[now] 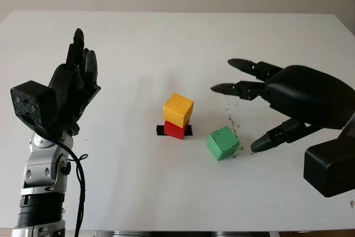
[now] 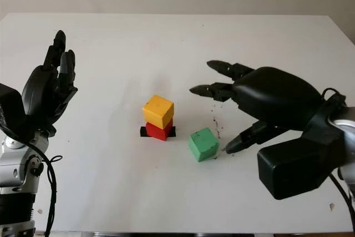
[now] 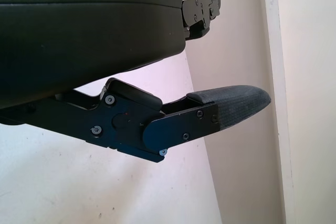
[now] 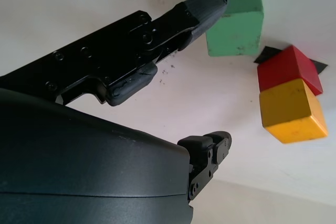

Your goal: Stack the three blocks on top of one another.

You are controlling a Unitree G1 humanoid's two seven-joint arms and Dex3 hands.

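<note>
Near the centre of the white worktop (image 1: 166,43): yellow block (image 1: 178,110) stacked on red block (image 1: 175,130), both over a black tape mark (image 1: 160,130). At 4 o'clock from the stack, just beside it but apart: green block (image 1: 223,143), tilted, on the worktop. At 3 o'clock from the green block: right hand (image 1: 249,101), fingers (image 4: 207,9) wide, holding nothing, one fingertip close to the block. At 9 o'clock, well apart: left hand (image 1: 69,90), raised, open, holding nothing.
</note>
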